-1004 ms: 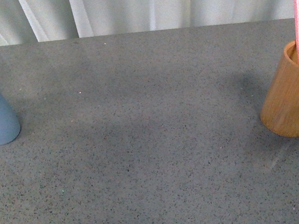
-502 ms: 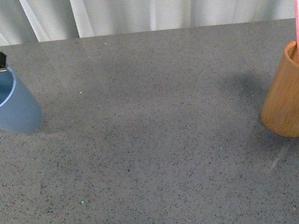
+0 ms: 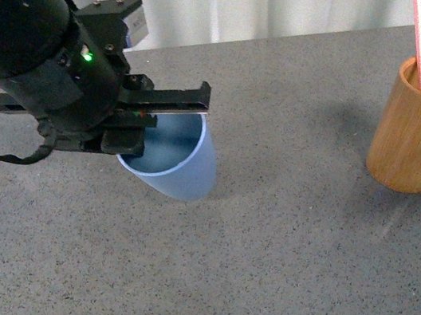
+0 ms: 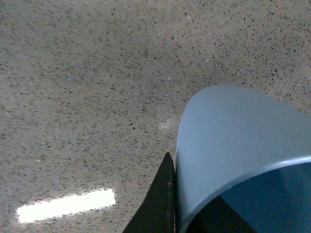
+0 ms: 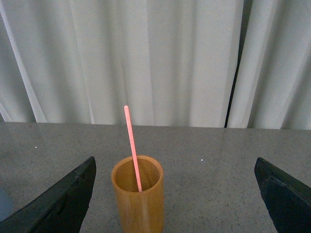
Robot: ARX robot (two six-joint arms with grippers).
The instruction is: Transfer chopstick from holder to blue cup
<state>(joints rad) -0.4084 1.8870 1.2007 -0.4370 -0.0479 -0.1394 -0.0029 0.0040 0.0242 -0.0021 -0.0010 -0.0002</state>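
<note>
The left hand (image 3: pixel 132 130) is clamped on the rim of the blue cup (image 3: pixel 184 170), one finger inside and one outside, with the cup tilted over the grey speckled counter (image 3: pixel 289 241). Well apart, to the right, the pink chopstick (image 3: pixel 418 26) leans in the bamboo holder (image 3: pixel 413 136). The right hand (image 5: pixel 175 199) is spread wide, facing the holder without touching it.

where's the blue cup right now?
Front view: the blue cup is left of centre, its rim pinched by the left gripper, far from the holder at the right edge, which holds the chopstick.
</note>
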